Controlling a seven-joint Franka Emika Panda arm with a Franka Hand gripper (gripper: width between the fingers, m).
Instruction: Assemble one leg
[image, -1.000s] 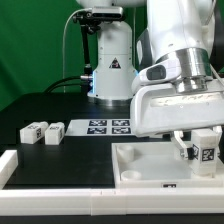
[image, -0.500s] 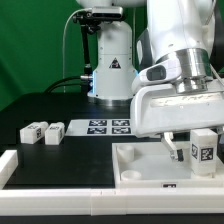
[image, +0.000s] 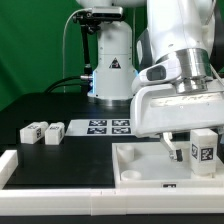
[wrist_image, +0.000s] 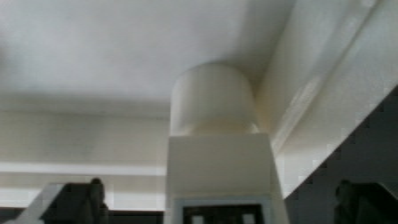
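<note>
Just behind the long white rail nearest the exterior camera lies the large white panel (image: 150, 165) with its raised rim and a round socket at the near corner; a small dark label on its front edge is too small to read. On the panel at the exterior view's right stands the leg (image: 201, 152), upright, its black-and-white square tag facing the camera. The gripper (image: 190, 141) hangs just above it with its fingers (image: 176, 143) spread wide to either side and clear of the block, holding nothing. A second ago those fingers were closed on the leg; since then they have parted while the leg has stayed where it stood. The wrist view adds what the exterior one hides: the leg (wrist_image: 222, 130) seen close, rounded at its far end, with the dark fingertips (wrist_image: 75, 200) standing apart on both sides. Farther back, on the black table (image: 50, 105), two more legs (image: 43, 131) lie side by side, and beside them the marker board (image: 108, 126). Behind stands the arm's base (image: 112, 60), bearing a black triangular warning sticker.
</note>
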